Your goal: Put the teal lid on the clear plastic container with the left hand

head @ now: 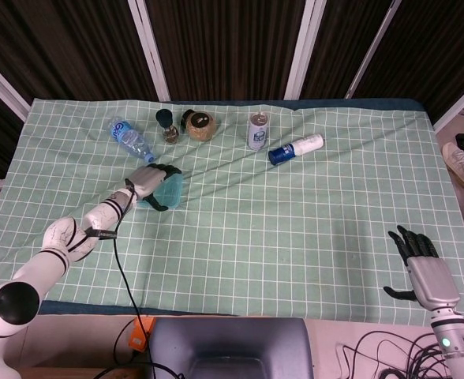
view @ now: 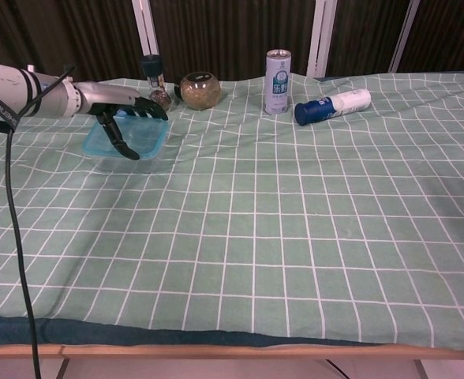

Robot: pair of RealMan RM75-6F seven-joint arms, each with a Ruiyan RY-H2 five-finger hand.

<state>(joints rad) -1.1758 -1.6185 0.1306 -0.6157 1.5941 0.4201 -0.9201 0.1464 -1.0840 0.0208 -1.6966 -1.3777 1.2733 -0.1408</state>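
Note:
The teal lid [view: 141,136] lies on top of the clear plastic container [view: 114,150] at the left of the green checked cloth, also seen as a teal patch, the lid [head: 174,189], in the head view. My left hand [view: 125,118] reaches over it from the left; its fingers spread across the lid's top and its thumb hooks down the near side, gripping it. The same left hand [head: 153,183] shows in the head view. My right hand [head: 423,267] rests open, fingers apart, by the near right edge, holding nothing.
Along the far side stand a water bottle [head: 129,138] on its side, a dark pepper grinder [view: 153,75], a round jar [view: 199,90], a can [view: 277,71] and a lying blue-capped white bottle [view: 332,106]. A black cable [view: 15,237] hangs from my left arm.

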